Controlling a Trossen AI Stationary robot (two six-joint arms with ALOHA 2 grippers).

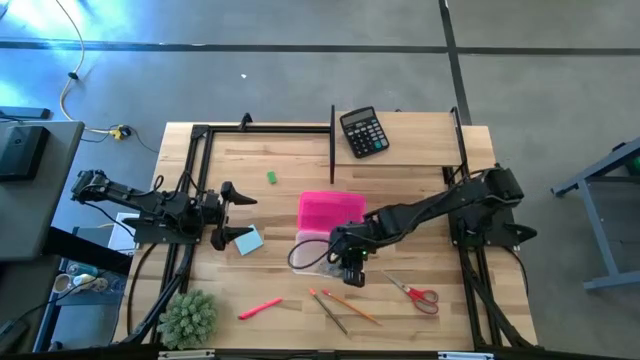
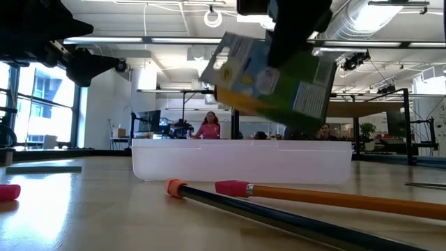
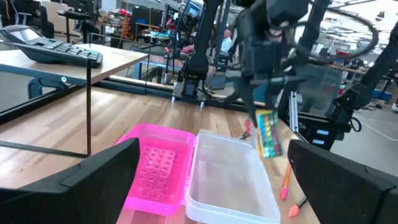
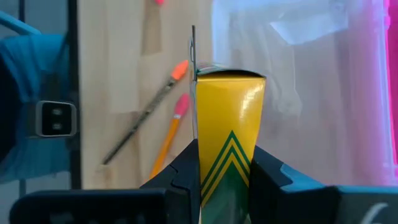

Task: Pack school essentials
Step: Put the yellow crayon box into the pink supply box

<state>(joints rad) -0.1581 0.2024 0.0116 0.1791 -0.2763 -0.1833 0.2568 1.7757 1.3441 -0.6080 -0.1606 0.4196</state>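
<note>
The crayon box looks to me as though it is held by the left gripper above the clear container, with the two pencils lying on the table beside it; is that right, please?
Not quite: the right gripper, not the left, holds the crayon box, as the right wrist view shows. It does hang above the clear container, with the two pencils on the table beside it.

Grey concrete floor [image 1: 300,70] surrounding the wooden table [image 1: 420,140], ceiling strip lights [image 2: 174,40] glowing, tall windows [image 2: 35,104] letting daylight in, people sitting behind distant desks
</note>
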